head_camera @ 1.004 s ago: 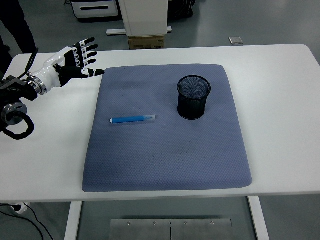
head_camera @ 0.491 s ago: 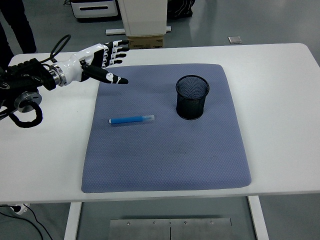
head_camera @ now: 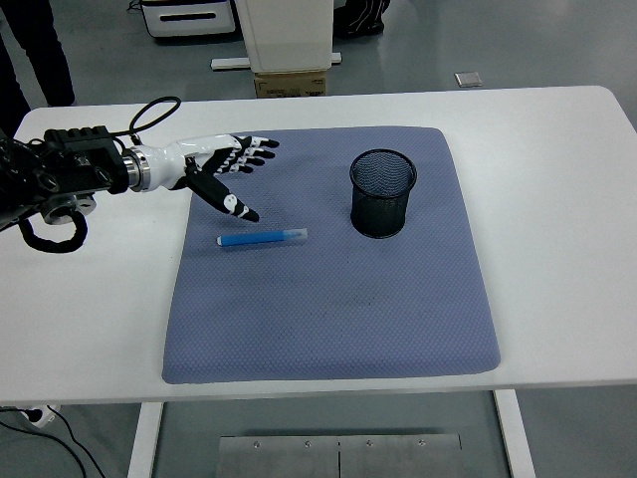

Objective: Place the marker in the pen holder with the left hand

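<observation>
A blue marker with a pale cap end lies flat on the blue-grey mat, left of centre. A black mesh pen holder stands upright on the mat to the marker's right. My left hand reaches in from the left, hovering just above and behind the marker's left end. Its fingers are spread and hold nothing; the thumb points down toward the marker. The right arm does not show.
The mat covers the middle of a white table. A person's dark trouser legs stand at the top left. A cardboard box and a white cabinet sit on the floor behind the table.
My left hand has swung in from the table's far left over the mat's left edge and come down toward the marker. Marker and pen holder have not moved.
</observation>
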Action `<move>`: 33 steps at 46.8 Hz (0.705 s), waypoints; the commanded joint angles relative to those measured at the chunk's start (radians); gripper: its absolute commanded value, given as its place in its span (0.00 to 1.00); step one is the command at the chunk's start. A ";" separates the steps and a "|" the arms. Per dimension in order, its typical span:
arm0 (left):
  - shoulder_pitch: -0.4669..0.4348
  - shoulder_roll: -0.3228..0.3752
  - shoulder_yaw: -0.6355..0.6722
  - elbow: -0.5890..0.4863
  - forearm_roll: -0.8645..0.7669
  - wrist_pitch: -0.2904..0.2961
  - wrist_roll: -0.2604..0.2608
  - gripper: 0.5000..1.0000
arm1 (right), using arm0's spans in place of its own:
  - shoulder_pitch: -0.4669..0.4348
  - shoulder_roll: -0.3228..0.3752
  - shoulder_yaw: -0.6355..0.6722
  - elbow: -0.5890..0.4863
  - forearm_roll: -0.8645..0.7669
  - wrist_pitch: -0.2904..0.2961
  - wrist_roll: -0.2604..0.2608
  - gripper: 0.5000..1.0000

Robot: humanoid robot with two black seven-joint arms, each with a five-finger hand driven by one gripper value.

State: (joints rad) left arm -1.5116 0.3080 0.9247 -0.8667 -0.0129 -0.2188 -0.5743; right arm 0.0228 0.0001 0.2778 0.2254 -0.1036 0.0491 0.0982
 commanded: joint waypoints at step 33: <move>-0.053 -0.078 0.022 0.003 0.333 0.038 0.007 1.00 | 0.000 0.000 0.000 0.000 -0.001 0.000 0.000 1.00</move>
State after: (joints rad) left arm -1.5663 0.2391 0.9465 -0.8648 0.3205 -0.1810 -0.5711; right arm 0.0230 0.0000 0.2782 0.2255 -0.1037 0.0492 0.0982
